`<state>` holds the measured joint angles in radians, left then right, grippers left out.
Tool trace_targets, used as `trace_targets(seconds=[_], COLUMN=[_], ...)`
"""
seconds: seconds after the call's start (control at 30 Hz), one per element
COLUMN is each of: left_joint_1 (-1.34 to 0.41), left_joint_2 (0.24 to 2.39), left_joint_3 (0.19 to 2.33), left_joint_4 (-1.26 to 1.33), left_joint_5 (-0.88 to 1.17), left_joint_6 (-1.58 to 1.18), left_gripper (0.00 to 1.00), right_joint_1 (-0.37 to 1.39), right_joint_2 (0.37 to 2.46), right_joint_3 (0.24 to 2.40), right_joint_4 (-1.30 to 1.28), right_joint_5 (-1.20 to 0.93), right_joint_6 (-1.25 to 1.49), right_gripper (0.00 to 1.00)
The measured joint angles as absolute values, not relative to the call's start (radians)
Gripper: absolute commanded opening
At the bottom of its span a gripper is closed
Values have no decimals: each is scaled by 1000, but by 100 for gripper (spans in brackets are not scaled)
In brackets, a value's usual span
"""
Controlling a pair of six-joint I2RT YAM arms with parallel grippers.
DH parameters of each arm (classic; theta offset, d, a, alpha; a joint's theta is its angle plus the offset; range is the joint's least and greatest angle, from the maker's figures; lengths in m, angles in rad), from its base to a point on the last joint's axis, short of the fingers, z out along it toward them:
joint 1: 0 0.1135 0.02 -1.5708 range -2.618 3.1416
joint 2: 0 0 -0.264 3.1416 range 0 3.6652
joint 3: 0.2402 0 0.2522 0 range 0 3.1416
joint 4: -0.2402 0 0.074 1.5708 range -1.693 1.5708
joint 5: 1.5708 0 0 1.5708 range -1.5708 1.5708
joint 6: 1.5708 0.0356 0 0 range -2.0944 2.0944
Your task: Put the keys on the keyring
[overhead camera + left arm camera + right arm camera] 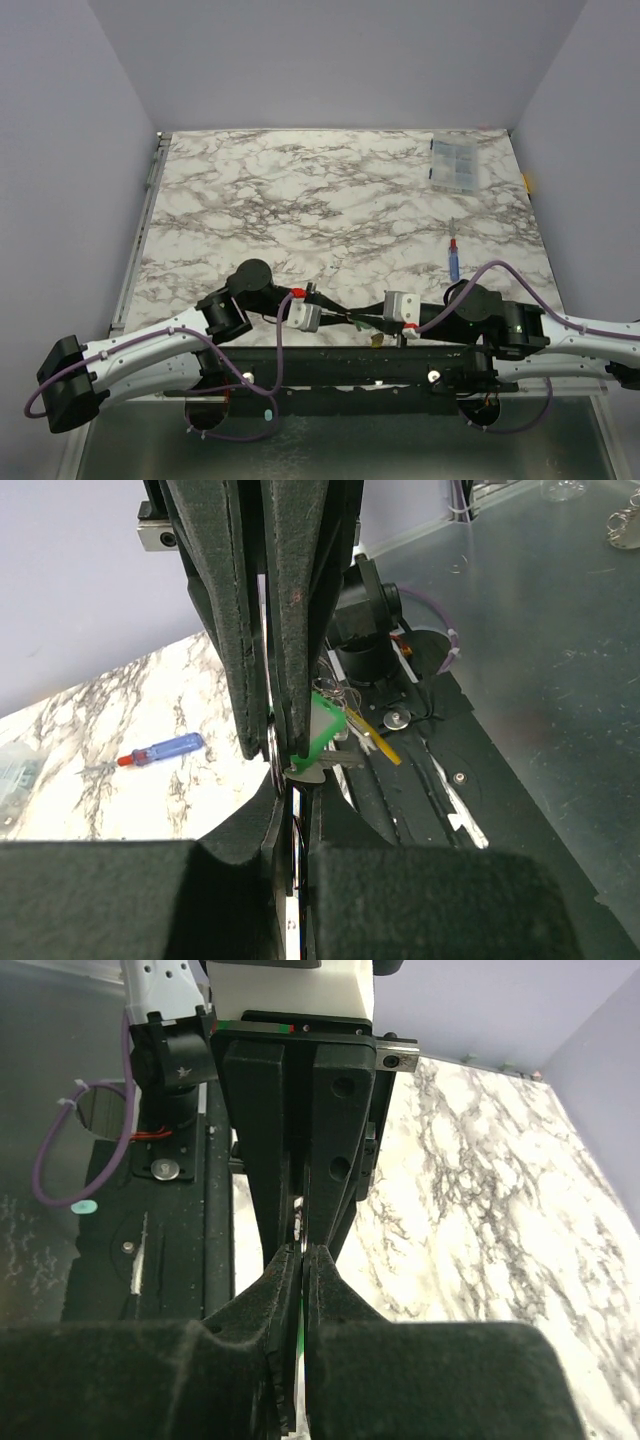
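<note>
Work held in the air over near edge of surface point(300, 200). Found left gripper point(338, 317) pinched together on keyring point(270, 748), thin and seen edge-on; right gripper point(373, 322) starting to open at green key point(322, 730), with yellow key point(378, 742) hanging just beside. Best to hold ring rigid and feed key on slowly, without twisting. Cannot make out ring's split or key holes behind fingers.
</note>
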<state>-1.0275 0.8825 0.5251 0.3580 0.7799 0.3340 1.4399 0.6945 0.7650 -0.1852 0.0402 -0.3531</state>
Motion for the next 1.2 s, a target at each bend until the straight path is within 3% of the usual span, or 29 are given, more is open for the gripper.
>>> trace_targets(seconds=[0.07, 0.13, 0.3, 0.8, 1.2], left_joint_1=[-1028, -1026, -1016, -971, -969], left_joint_2=[879, 874, 854, 809, 696], left_joint_3=[525, 524, 517, 515, 460], left_joint_4=[358, 357, 357, 357, 396], left_joint_5=[770, 752, 691, 520, 385], left_joint_6=[335, 338, 346, 364, 421], left_gripper=[0, 0, 0, 0, 0], right_joint_1=[1440, 1440, 1440, 1440, 1440], right_joint_2=[694, 694, 691, 659, 640], right_joint_3=[765, 765, 765, 764, 458], right_joint_4=[-183, -180, -181, -171, 271], right_joint_5=[45, 51, 83, 155, 212], right_joint_6=[-347, -340, -338, -332, -167], right_gripper=[35, 46, 62, 65, 65])
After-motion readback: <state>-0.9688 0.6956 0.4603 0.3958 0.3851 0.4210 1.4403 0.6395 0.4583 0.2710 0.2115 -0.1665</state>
